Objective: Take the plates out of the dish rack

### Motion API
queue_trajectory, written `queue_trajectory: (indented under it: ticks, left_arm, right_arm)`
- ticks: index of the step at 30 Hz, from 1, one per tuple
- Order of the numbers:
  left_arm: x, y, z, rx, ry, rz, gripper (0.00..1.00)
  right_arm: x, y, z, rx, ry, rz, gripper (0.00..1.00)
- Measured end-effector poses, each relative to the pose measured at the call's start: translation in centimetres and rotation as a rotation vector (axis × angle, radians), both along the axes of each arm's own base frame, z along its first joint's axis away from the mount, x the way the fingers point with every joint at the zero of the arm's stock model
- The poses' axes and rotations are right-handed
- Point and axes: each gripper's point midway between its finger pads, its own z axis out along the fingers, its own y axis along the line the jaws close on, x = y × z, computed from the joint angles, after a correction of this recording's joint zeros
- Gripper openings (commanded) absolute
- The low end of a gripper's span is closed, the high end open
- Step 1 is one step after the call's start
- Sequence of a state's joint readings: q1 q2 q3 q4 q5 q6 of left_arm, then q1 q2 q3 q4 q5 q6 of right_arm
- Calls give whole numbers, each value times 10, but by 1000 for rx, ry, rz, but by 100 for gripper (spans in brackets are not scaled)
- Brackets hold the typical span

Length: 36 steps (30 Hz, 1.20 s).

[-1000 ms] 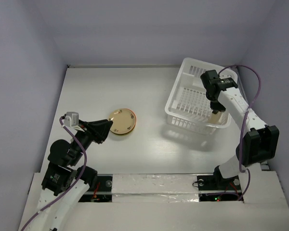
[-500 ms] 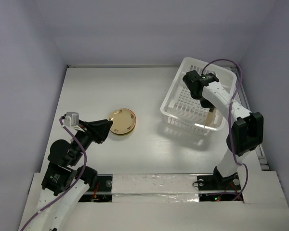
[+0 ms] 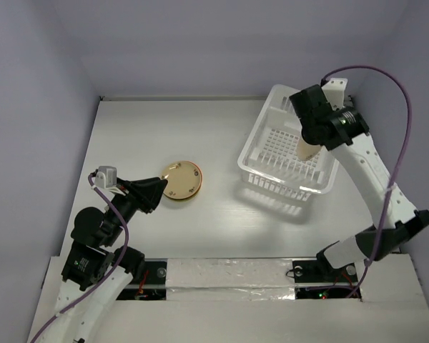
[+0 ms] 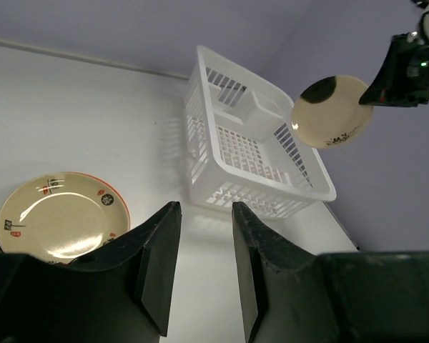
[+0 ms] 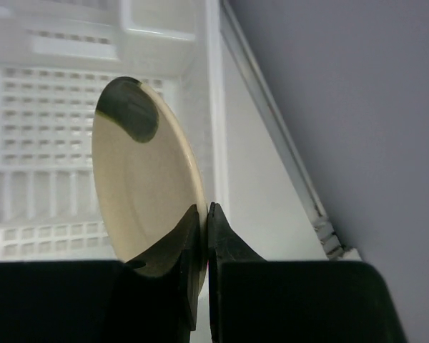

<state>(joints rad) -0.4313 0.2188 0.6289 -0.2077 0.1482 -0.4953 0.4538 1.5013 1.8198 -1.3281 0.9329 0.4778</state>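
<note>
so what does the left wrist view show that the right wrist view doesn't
Only the left wrist view: a patterned cream plate lying on the table, and the open left gripper. Only the right wrist view: the right gripper seen close up, its fingers shut tight on a rim. Both: the held plate, cream with a dark patch, up in the air over the white dish rack.

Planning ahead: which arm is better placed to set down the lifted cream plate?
Right: the right gripper is shut on the round cream plate above the white plastic dish rack; the left gripper hangs open, empty.
</note>
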Motion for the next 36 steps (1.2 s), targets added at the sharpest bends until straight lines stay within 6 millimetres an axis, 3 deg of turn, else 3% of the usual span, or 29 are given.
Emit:
queue_trajectory:
  ticks: [2, 5, 8, 12, 14, 19, 23, 28, 29, 30, 34, 35, 36]
  left_arm:
    - [0, 0, 0, 0, 1, 2, 34]
    - [2, 1, -1, 1, 5, 9, 38]
    - [3, 3, -2, 1, 11, 27, 46]
    - [6, 8, -5, 2, 23, 58, 56]
    - [8, 11, -6, 2, 29, 75, 60]
    - [12, 17, -7, -2, 36, 117, 68]
    - [15, 24, -7, -3, 36, 151, 69]
    - [19, 27, -9, 0, 44, 173, 70]
    - [20, 28, -10, 2, 47, 175, 70]
    - [21, 28, -11, 4, 51, 176, 70]
    - [24, 29, -13, 9, 64, 189, 71]
    - [25, 30, -14, 10, 66, 191, 71]
    - [26, 30, -14, 11, 69, 193, 71]
  right_arm:
    - [-4, 21, 13, 63, -61, 82, 0]
    - [-5, 78, 25, 249, -178, 284, 0]
    - [-3, 140, 18, 417, -226, 467, 0]
    - [11, 235, -12, 580, -198, 666, 0]
    - [20, 280, -39, 633, -156, 734, 0]
    - [24, 365, -111, 715, -26, 840, 0]
    - [21, 403, -152, 754, 46, 871, 0]
    - [16, 423, -180, 816, 85, 879, 5]
    - [14, 423, -184, 826, 88, 875, 9]
    - [13, 424, -188, 833, 91, 873, 23]
    - [9, 421, -198, 847, 111, 853, 53]
    - [10, 420, -199, 848, 113, 850, 56]
    - [9, 420, -201, 847, 114, 846, 67]
